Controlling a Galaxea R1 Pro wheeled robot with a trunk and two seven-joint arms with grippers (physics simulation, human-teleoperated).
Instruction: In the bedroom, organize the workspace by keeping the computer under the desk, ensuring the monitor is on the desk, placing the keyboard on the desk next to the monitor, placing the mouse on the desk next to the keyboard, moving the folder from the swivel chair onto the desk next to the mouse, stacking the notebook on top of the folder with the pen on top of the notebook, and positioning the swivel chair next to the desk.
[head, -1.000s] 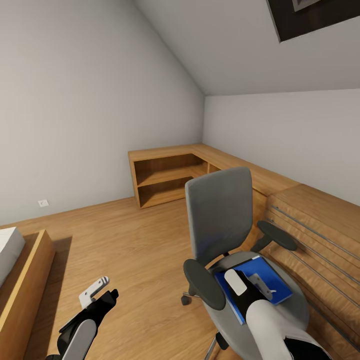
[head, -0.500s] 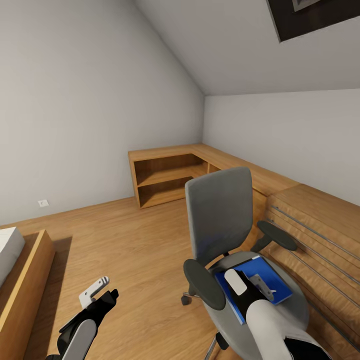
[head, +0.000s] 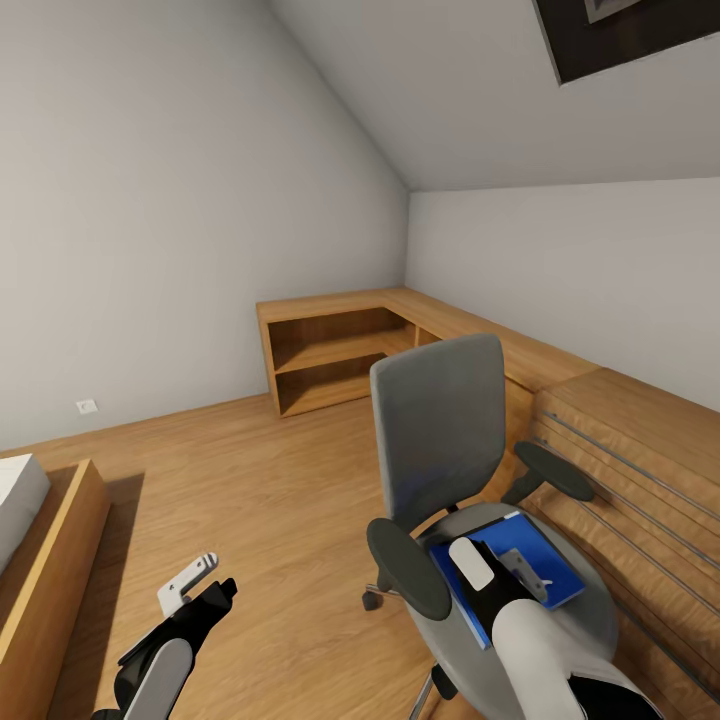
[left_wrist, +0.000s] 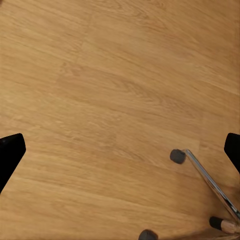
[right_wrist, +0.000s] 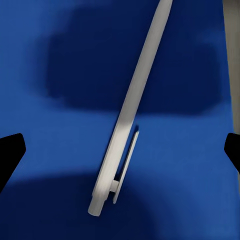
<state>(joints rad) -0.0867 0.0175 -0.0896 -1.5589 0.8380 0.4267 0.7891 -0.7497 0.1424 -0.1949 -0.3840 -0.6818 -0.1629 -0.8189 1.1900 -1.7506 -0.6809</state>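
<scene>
Two grippers are on my screens. My right gripper (head: 520, 572) hangs low over the swivel chair (head: 470, 480), its fingers spread wide apart and grasping nothing. On the right wrist view the pen (right_wrist: 131, 107) lies flat on the folder (right_wrist: 60, 150), between the two black fingertips at the frame edges, touching neither. The folder rests on the grey seat, toward the armrest nearest the light wooden chest (head: 630, 450). My left gripper (head: 195, 590) hovers above the wooden floor (head: 250, 500), released as well; its wrist view looks down on floorboards and the chair's chrome leg with casters (left_wrist: 177, 156). Against the far wall, the open corner shelf unit (head: 330, 355) holds nothing I can make out.
</scene>
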